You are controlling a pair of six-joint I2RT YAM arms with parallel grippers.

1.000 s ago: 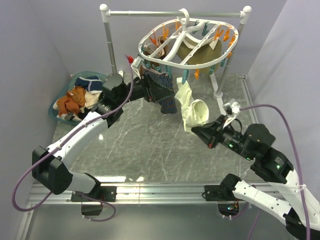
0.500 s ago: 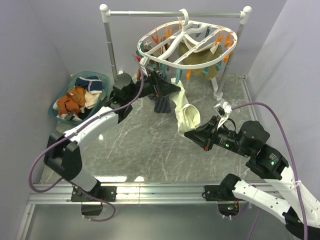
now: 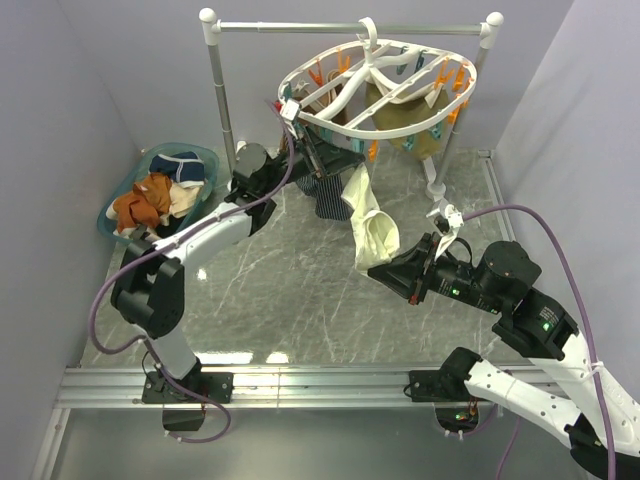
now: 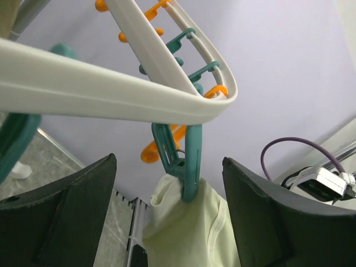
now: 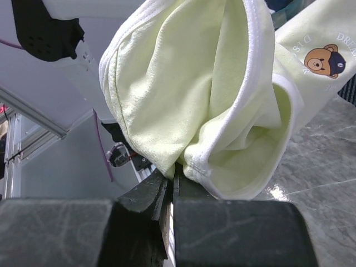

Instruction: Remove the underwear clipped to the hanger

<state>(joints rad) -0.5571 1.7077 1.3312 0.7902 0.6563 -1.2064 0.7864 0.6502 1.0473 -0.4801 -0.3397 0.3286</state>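
Observation:
The white oval hanger [image 3: 380,85] hangs by its hook from the rail. A cream underwear [image 3: 368,220] hangs from a teal clothespin [image 4: 186,161] on the hanger's near-left rim [image 4: 111,94]. My left gripper [image 3: 322,160] is open just under that rim, and its fingers [image 4: 67,217] stand on either side of the clothespin and the cloth top [image 4: 192,228] without touching them. My right gripper [image 3: 388,275] is shut on the cream underwear's lower hem [image 5: 200,83], and its jaws [image 5: 173,178] pinch the fold. A dark striped underwear [image 3: 328,198] and a tan-brown one [image 3: 405,115] also hang clipped.
A teal basket [image 3: 150,155] at the left wall holds several loose briefs. The metal rail stand [image 3: 215,80] carries the hanger, with its foot at the back right [image 3: 437,188]. Walls close in on the left, back and right.
My left arm has reached farther right and back, bringing its gripper under the hanger rim around the teal clothespin, jaws a little wider. My right gripper drew the cream underwear slightly left.

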